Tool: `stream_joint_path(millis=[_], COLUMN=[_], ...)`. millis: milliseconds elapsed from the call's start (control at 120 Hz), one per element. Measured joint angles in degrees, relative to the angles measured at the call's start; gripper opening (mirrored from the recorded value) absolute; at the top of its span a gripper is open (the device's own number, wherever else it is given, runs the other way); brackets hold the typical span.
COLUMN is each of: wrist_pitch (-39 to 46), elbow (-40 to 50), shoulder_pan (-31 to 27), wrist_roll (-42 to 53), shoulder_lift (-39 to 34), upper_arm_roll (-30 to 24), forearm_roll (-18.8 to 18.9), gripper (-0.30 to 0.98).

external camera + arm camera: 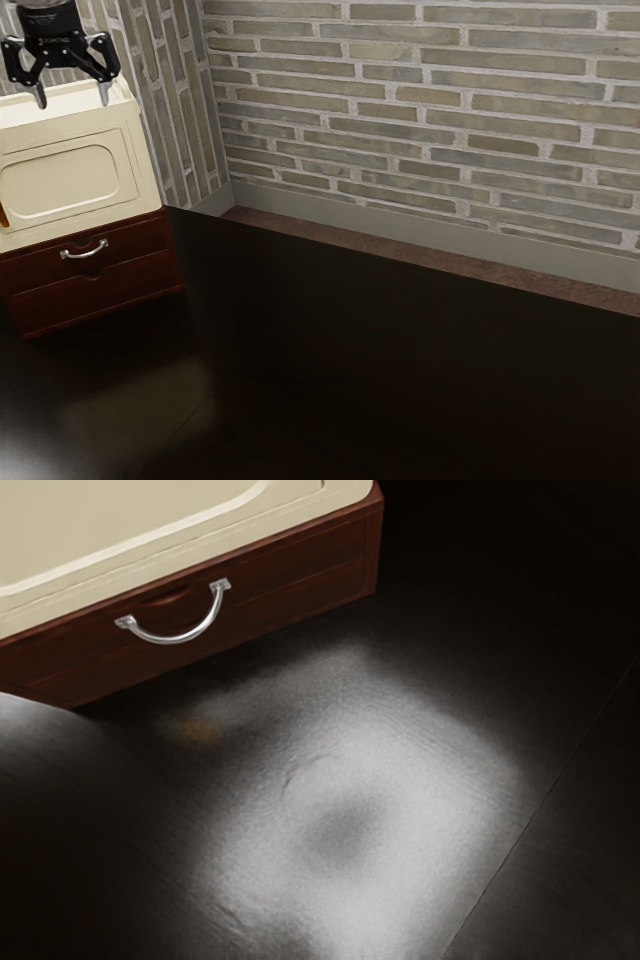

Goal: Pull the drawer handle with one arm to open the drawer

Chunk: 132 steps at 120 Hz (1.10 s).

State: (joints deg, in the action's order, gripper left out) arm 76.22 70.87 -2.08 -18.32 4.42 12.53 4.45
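Looking first to the dark red drawer point(290, 570), shut below the cream body point(70, 180), with contents hidden; spotting its curved silver handle point(175, 640) at the exterior view's left. Now to the gripper point(72, 101), pointing down, well above the handle, with jaws spread wide.

Soft, even light covers the brick wall point(390, 128). The glossy table point(420, 370) is nearly black, with pale glare at the exterior view's near left. In the wrist view, cloudy white glare rings a dimmer patch; the handle point(178, 640) glints.
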Motion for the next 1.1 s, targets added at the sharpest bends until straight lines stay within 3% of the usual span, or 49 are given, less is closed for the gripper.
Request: stream_joint_path(millis=[150,333,950,1008,1100], wrist_pitch=[-0.01,-0.09,4.73,3.82,3.12], elbow=[-0.1,-9.3,-8.44,-5.93,7.28], shoulder_pan=[-0.11,-0.01,1.15,1.74,1.93], wrist_roll=[-0.51,-1.02,-1.81,-1.87,-1.99], shoulder_lift=[-0.13,-3.9,0.22,-2.98,-14.14], upper_arm_roll=[-0.06,-2.0,-2.92,-4.1,-7.59], forearm_roll=[0.04,0.13,0.04,0.14,0.31], gripper=[0.69,0.69,0.69,0.69,0.69])
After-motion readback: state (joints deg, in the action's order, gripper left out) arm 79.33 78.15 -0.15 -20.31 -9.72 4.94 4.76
